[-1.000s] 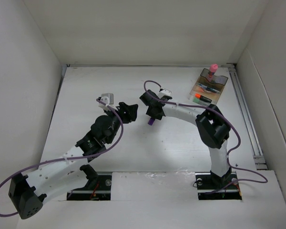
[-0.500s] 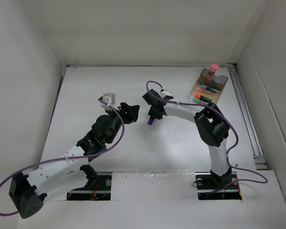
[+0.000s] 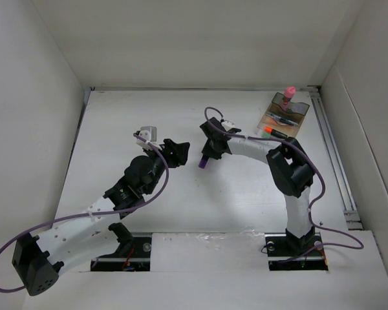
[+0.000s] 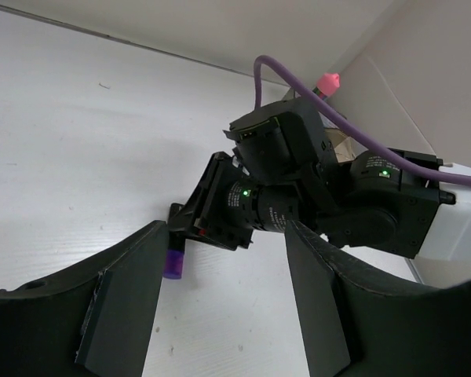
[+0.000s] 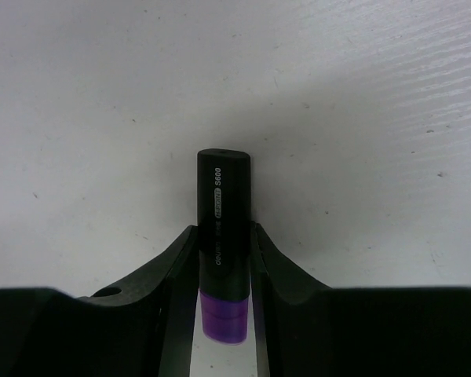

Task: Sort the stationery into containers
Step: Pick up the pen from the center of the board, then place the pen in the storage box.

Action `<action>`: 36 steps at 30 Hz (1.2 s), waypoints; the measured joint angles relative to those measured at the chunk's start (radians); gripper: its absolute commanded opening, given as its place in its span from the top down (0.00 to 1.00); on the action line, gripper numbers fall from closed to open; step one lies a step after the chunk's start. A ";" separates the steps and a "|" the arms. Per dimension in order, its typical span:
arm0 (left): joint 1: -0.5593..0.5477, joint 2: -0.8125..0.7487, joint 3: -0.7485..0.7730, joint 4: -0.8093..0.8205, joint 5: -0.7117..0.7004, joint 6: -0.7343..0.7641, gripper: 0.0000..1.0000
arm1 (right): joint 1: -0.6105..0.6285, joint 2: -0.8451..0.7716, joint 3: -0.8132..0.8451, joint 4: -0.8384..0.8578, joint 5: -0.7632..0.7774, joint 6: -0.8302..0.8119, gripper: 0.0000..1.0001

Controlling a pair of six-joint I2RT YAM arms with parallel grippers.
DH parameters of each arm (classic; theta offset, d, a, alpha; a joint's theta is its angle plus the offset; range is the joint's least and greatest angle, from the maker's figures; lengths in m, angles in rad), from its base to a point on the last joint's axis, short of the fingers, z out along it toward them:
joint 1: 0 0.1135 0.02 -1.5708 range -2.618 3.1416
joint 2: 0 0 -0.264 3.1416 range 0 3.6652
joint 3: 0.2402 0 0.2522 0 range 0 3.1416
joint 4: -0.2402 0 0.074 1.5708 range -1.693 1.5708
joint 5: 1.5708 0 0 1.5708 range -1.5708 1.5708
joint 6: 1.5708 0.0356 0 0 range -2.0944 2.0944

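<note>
Black purple-tipped marker (image 5: 224, 188) pinched in right gripper (image 5: 223, 229), mid-table, well apart from organiser (image 3: 286, 115). Carry step, likely. Next: swing far-right, drop it by the other markers (image 3: 273, 134); left gripper (image 3: 174, 152) wide, idle

The white worktop (image 3: 116, 123) (faintly grained in the close views) is boxed in by plain white walls (image 3: 181, 39) at its left, far and right edges. A metal rail (image 3: 336, 165) runs along the right edge.
</note>
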 measured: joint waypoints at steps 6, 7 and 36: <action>0.000 0.005 0.000 0.000 0.002 0.000 0.42 | -0.097 -0.130 -0.130 0.055 -0.153 0.024 0.90; 0.000 0.007 0.000 0.000 0.004 0.000 0.42 | -0.136 -0.172 -0.154 0.068 -0.176 0.039 0.90; 0.000 0.008 0.000 0.019 0.056 -0.006 0.44 | -0.989 -0.451 -0.637 0.582 -0.771 0.503 0.92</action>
